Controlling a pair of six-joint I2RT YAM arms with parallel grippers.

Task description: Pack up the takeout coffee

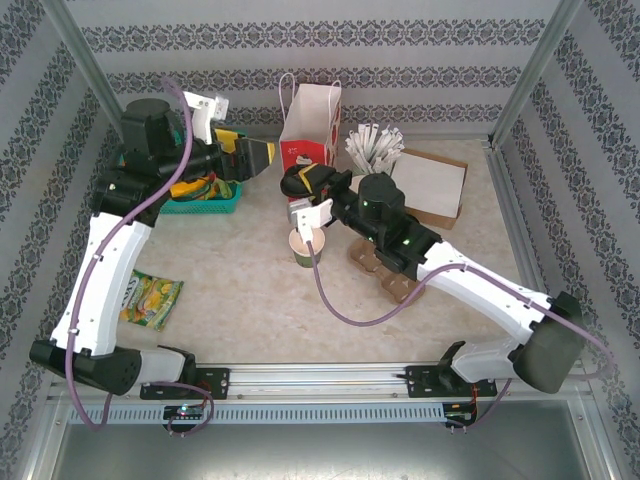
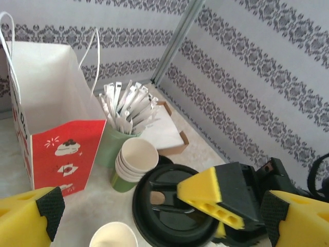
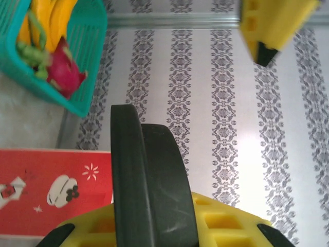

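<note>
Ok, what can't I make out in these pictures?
- Gift bag bottom: left wrist view, hidden by its own red front.
- Paper cup contents: too small in the top view, cut off by the bottom edge in the left wrist view.
- Cardboard piece: top view, mostly under the right arm.
- Teal basket contents: top view, largely covered by the left arm.
</note>
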